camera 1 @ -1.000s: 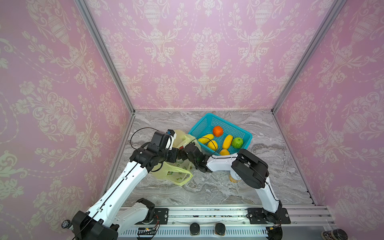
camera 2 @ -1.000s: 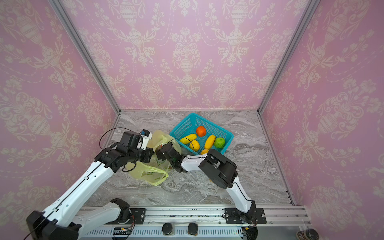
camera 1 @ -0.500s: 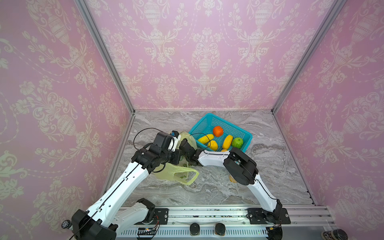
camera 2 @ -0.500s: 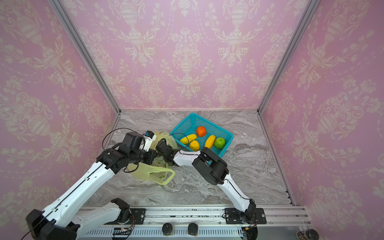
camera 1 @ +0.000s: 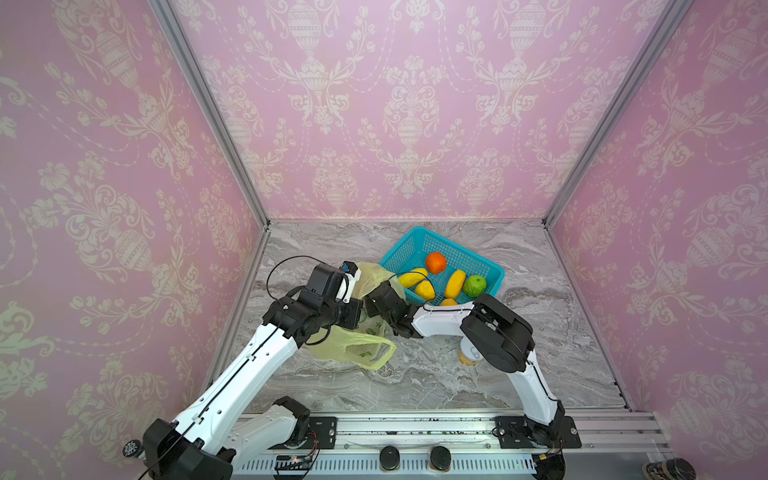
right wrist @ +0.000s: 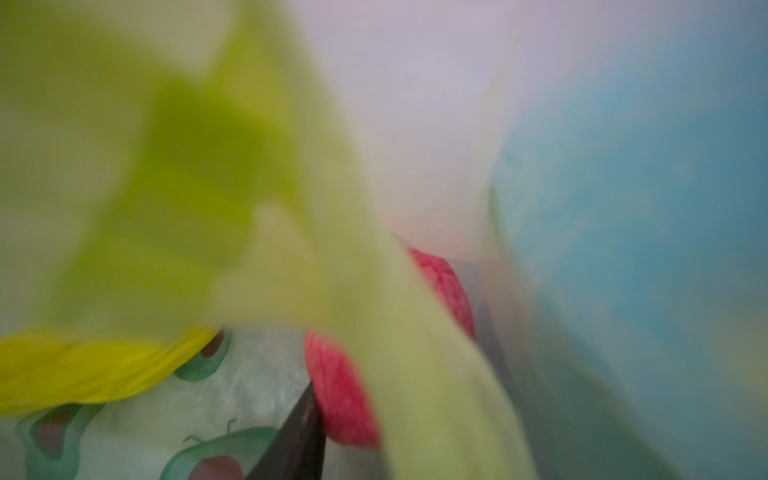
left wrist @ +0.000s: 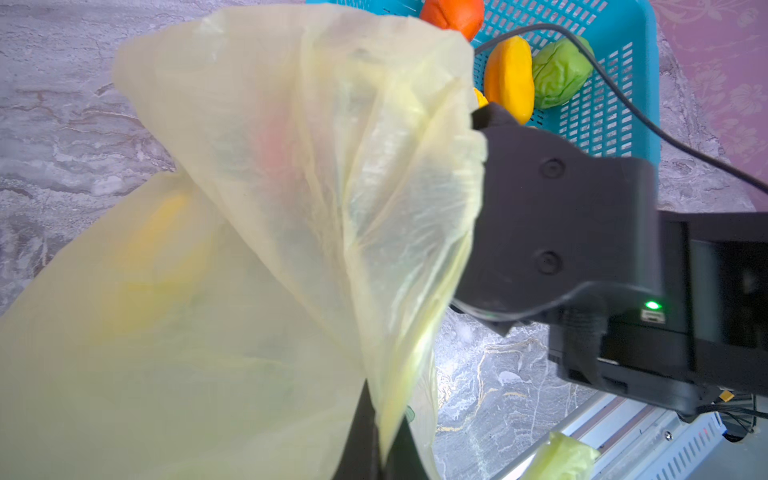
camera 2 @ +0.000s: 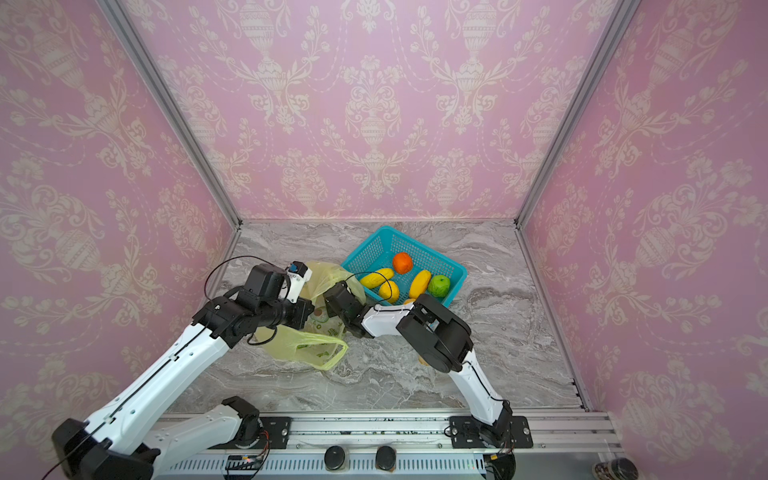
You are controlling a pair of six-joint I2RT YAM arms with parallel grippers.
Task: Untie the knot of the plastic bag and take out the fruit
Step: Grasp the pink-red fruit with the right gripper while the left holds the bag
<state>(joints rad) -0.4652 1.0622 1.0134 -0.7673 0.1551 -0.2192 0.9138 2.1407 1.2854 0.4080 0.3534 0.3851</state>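
Jaws of left gripper [left wrist: 380, 440] pinch plastic bag [camera 1: 353, 349] film, lifting mouth open, frame centre-left. Right gripper [camera 1: 370, 304] reaches inside, at pink-red fruit [right wrist: 340, 395]; film partly hides its jaws, state unclear. Teal basket [camera 1: 397, 249], upper right of bag, part filled.

A bag [camera 1: 353, 347] is set on the surface [camera 1: 457, 386], left of the middle in both top views. A basket [camera 1: 409, 245] is placed behind it and to its right, nearer the back wall; whether the two touch cannot be told. Several pieces of fruit [camera 1: 455, 282] are laid side by side in the basket. Another fruit [right wrist: 345, 395] is kept inside the bag. A can [camera 1: 468, 353] is stood on the surface to the right of the bag and before the basket, apart from the bag and partly hidden under the right arm.
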